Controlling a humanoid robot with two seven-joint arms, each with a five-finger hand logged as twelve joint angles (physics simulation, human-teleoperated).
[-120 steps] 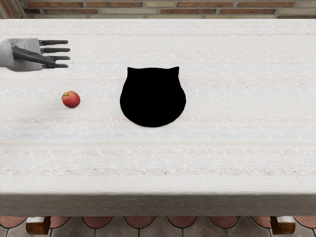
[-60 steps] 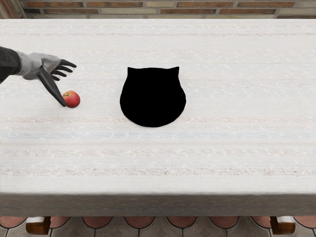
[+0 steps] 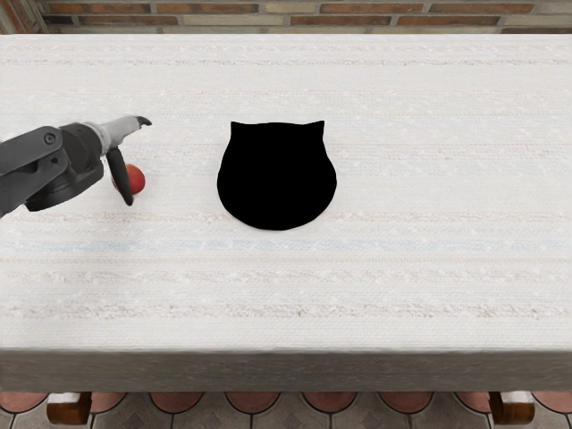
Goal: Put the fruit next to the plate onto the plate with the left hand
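Lying partly behind left hand (image 3: 111, 145), apple (image 3: 138, 179), near plate (image 3: 277, 179)

- The apple (image 3: 138, 179) shows only its right side; the left robot hand (image 3: 113, 150) covers the rest.
- Whether the robot hand grips the apple cannot be told from this angle.
- The left arm (image 3: 36, 165) is cut off by the picture's left edge.
- The bench (image 3: 402, 268) runs past both side edges; its legs (image 3: 67, 407) are cropped at the bottom.
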